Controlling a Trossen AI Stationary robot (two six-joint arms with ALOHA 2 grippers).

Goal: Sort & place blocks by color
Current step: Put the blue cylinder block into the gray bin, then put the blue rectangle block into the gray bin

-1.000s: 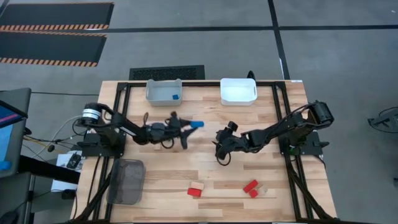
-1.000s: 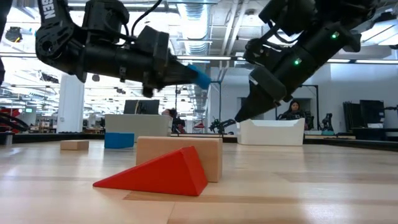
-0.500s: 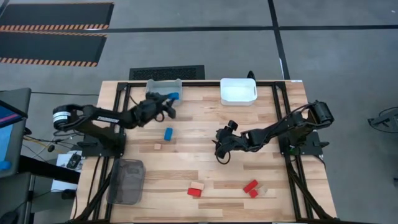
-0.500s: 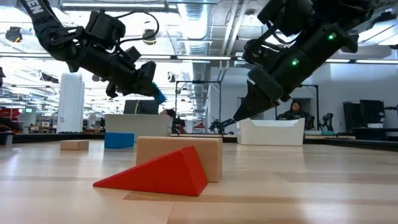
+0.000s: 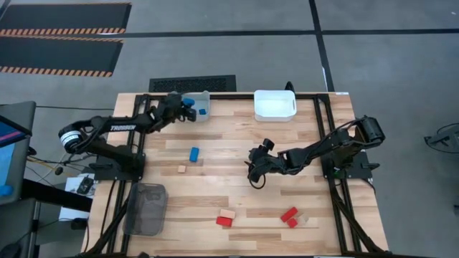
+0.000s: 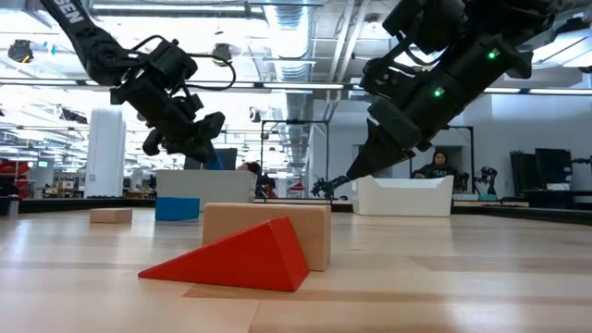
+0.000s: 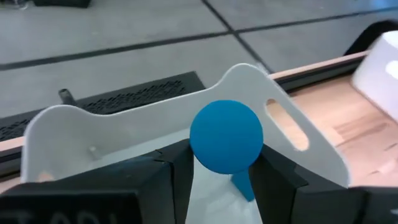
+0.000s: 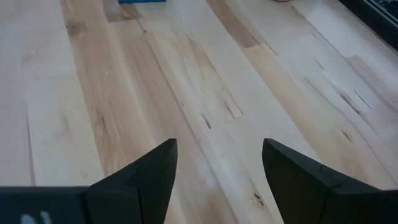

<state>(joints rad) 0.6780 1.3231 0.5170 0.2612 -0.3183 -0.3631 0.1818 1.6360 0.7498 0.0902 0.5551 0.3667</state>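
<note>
A blue cylinder block [image 7: 227, 134] sits in my left gripper [image 7: 224, 154], which is shut on it above the grey bin [image 5: 190, 104] at the table's far edge. Another blue block [image 5: 204, 111] lies inside that bin. On the table lie a blue block [image 5: 193, 153], a small tan block [image 5: 181, 169], a red wedge against a tan block [image 5: 226, 219], and red blocks [image 5: 290, 215]. My right gripper [image 5: 252, 178] hangs open over the table's middle, touching nothing. My left gripper pinches the blue cylinder by its curved sides [image 7: 198, 155] between its two fingers [image 7: 177, 180]. The cylinder lies along the fingers, its round end pointing forward past them. The fingers slant down toward the far edge. The block is lifted clear, over the grey bin's open top.
A white bin [image 5: 275, 104] stands at the far edge, right of the grey one. A dark mesh bin [image 5: 145, 209] lies at the near left. Bare wood lies under my right gripper [image 8: 217, 162].
My left gripper has swung from the table's middle toward the far edge and the left, carrying the blue cylinder to above the grey bin, and has tipped down from a nearly level reach. The blue and tan blocks it had covered now show on the table.
</note>
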